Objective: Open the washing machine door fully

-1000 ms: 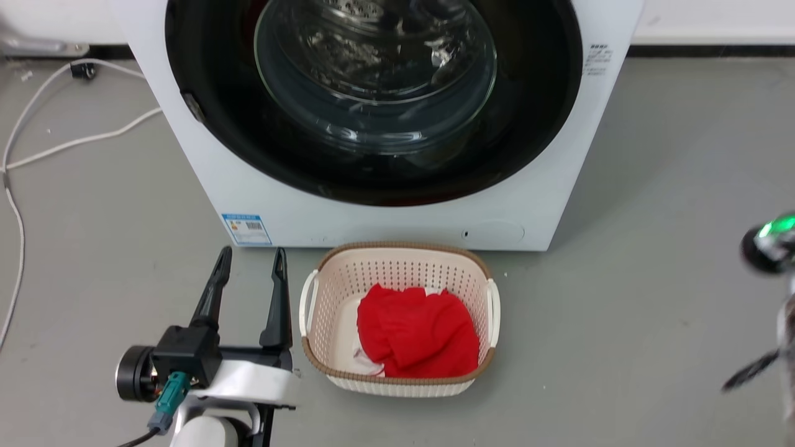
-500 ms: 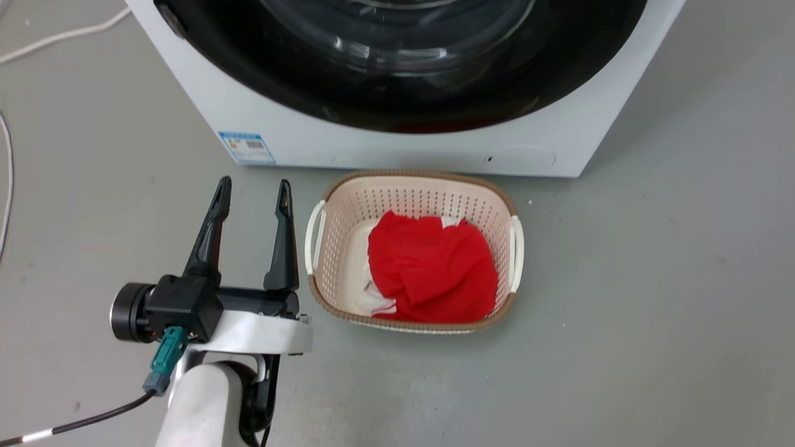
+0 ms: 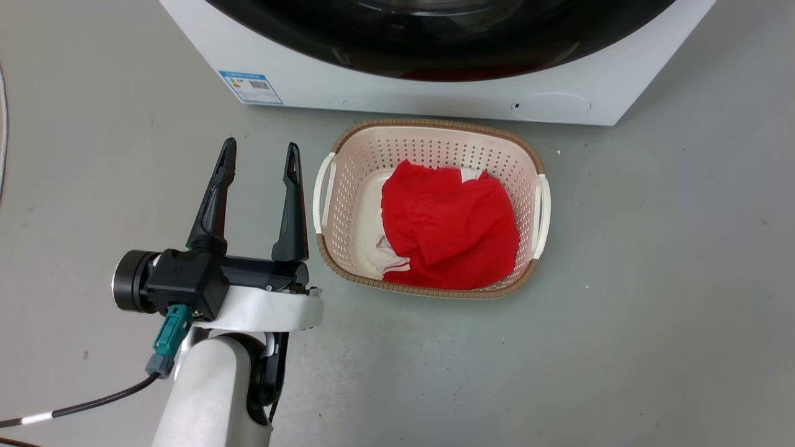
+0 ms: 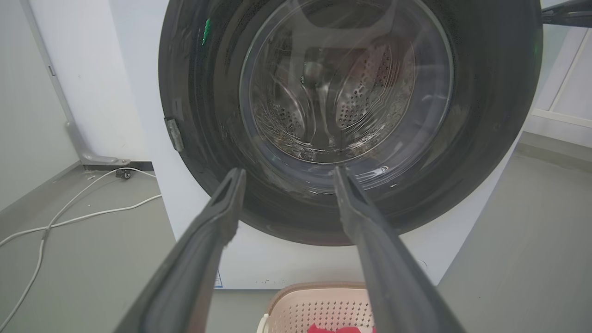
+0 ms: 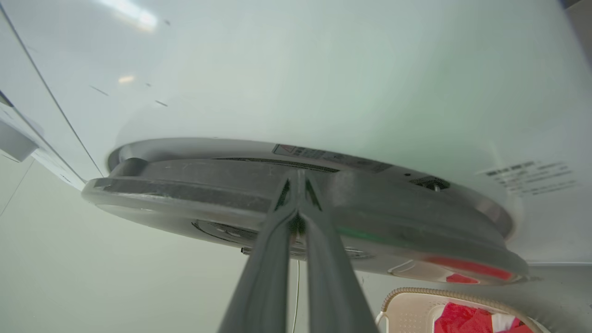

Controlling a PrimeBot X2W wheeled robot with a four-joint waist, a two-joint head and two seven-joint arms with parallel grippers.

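Evidently the washing machine door (image 5: 185,194) is faced edge-on by the right end effector (image 5: 298,178), the nearer one, its fingers pressed together with tips at the rim; the left end effector (image 3: 261,147), fingers spread apart, is held lower beside the basket (image 3: 435,124)

Your head view chopped the washing machine door (image 3: 435,46) off at the top edge, so only its bottom arc showed. Blue label (image 3: 250,86) print was too small to read. White cloth (image 3: 385,256) sat mostly buried under the red cloth (image 3: 447,230).
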